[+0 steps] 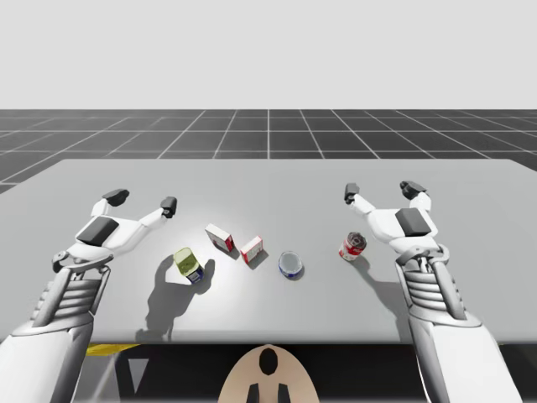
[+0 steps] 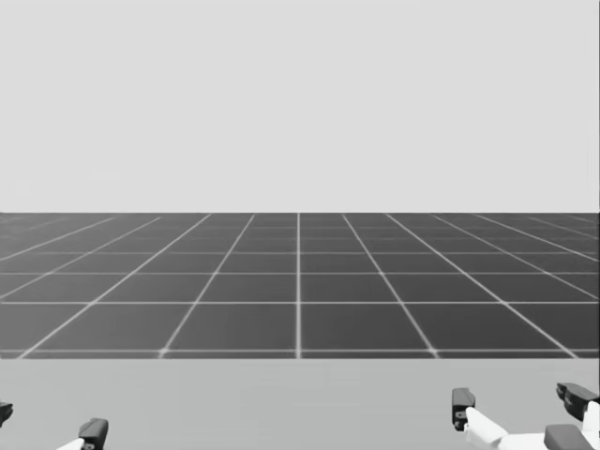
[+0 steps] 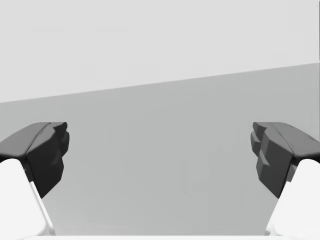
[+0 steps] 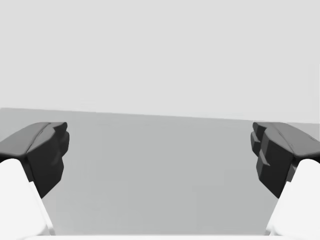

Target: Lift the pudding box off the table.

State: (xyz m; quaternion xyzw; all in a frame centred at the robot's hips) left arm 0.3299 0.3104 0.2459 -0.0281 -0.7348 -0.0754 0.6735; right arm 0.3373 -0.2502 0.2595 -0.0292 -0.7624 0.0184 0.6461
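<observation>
Your left claw (image 1: 143,201) hangs over the left part of the grey bench (image 1: 268,178) with its two dark fingers spread wide apart. The left wrist view shows bare bench surface between them, so it grips nothing. Your right claw (image 1: 382,191) is the mirror of it on the right side: fingers just as far apart, bare bench ahead of them, nothing held. Both claws sit well apart from each other, with the row of things lying between your two arms, nearer to your torso than the fingertips are. Two boxes could be the one you are after. The larger red-and-white box (image 1: 220,238) stands left of the middle, and the smaller red-and-white box (image 1: 252,249) is just beside it on its right. From the high view you cannot tell which of them is the pudding one. Both rest on the bench, and neither is touched by a claw. To their left stands a yellow-green and blue can (image 1: 189,264), nearest your left arm. To their right is a short blue can (image 1: 291,265), and further right a red-and-white can (image 1: 352,247) sits close to your right wrist.
</observation>
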